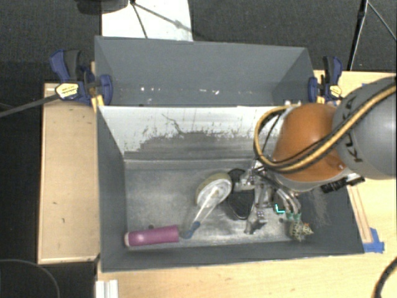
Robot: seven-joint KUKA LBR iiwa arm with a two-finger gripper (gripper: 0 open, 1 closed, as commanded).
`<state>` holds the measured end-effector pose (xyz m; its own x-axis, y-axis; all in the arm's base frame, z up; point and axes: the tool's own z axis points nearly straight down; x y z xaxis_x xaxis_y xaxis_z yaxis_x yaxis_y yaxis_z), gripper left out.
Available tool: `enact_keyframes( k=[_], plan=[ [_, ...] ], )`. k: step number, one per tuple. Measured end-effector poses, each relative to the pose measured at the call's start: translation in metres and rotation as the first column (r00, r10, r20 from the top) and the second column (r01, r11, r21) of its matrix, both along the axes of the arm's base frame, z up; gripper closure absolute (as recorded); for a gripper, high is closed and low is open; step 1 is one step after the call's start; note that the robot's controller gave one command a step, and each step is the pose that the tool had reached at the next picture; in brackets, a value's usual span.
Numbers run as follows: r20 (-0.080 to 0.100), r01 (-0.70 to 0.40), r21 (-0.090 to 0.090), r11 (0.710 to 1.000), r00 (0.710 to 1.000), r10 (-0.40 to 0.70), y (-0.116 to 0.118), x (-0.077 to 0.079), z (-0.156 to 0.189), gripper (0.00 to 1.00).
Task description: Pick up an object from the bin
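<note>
Right, I have the claw (259, 213) down low inside the bin (155, 179), with the orange wrist cover (307, 141) hanging above it. The landmark I'm working from is the black lump (237, 205) on the bin floor. The claw sits just to the right of that lump, close enough that I can't say whether they touch. From this angle I can't tell whether the claw is wide or narrow, and I see nothing held in it.

Just left of the black lump lies a pale, clear-headed tool (208, 202), and its purple handle (152, 236) runs further left and toward the near wall. Right of the lump, past the claw, there's a small green-brown scrap (302, 230) on its own.

I'd call this the descent-and-align step, with the grasp not yet made. The black lump looks like the likeliest pick. Next I'd want the claw centred over it and clear of the pale tool, then a close, then a straight lift.
</note>
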<state>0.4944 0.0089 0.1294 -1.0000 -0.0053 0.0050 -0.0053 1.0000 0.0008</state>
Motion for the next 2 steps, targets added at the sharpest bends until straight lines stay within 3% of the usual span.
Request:
enact_keyframes(
  k=[1, 2],
  plan=[
    [0.010, -0.401, -0.003, 0.916, 0.916, 0.401, 0.082, 0.062, -0.056, 0.00],
    [0.012, -0.659, -0.001, 0.752, 0.752, 0.659, 0.164, 0.036, -0.028, 0.00]
  ],
)
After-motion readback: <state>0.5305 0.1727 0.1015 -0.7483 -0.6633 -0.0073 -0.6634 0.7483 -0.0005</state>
